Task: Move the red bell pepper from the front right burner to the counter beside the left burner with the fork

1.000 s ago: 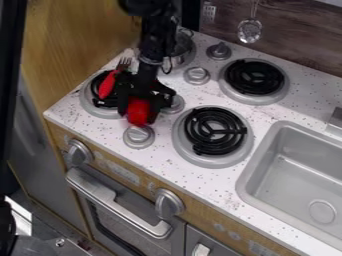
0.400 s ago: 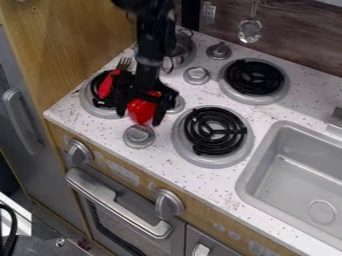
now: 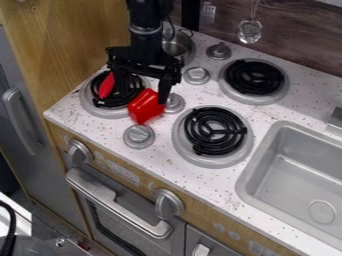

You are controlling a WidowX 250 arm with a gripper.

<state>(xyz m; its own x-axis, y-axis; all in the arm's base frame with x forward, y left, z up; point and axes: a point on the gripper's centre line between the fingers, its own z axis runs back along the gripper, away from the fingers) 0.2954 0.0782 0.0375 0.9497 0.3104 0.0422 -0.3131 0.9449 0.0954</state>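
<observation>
Raised, the black two-finger claw (image 3: 141, 95) hangs spread beside the red object; a straight lift should avoid dragging it.

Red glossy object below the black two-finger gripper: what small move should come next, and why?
Probably a short lift straight up: the gripper stands open, with one finger close beside the red object and the other over the black coil burner near a red handle, so moving sideways might knock either.

Appears as a chunky, glossy red object (image 3: 145, 106); lies aslant between a coil burner (image 3: 108, 102) and a silver knob (image 3: 175, 103).
</observation>
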